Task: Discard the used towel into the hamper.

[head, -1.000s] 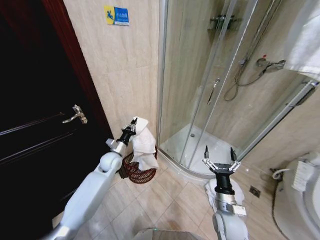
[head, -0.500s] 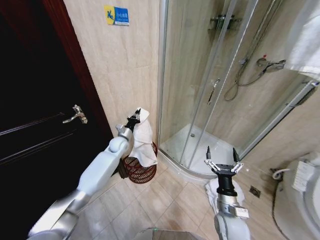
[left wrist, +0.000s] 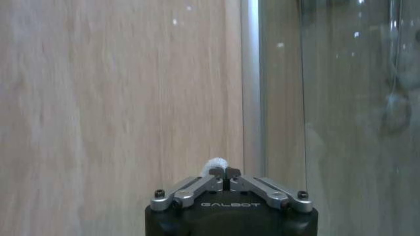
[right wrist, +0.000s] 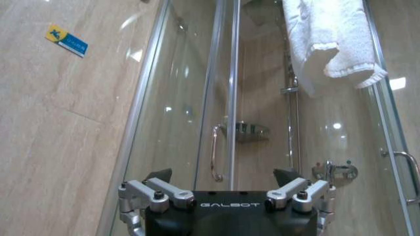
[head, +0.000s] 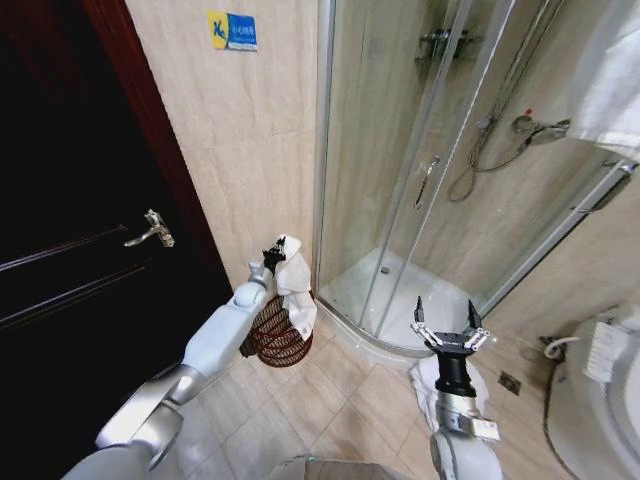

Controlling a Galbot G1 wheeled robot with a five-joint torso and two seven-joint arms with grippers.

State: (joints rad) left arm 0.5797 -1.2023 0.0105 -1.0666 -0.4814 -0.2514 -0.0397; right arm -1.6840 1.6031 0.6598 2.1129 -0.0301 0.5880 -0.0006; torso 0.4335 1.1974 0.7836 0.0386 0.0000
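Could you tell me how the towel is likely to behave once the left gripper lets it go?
The towel hangs limp from the left gripper, so it is probably floppy and should drop and fold rather than keep shape. Its lower end drapes at the hamper rim, so part could catch there.

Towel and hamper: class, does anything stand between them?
Nothing visible does. The left gripper holds the towel directly above the hamper, its lower end draping at the rim. The right gripper waits open, aside.

Towel above hamper (beside wall)
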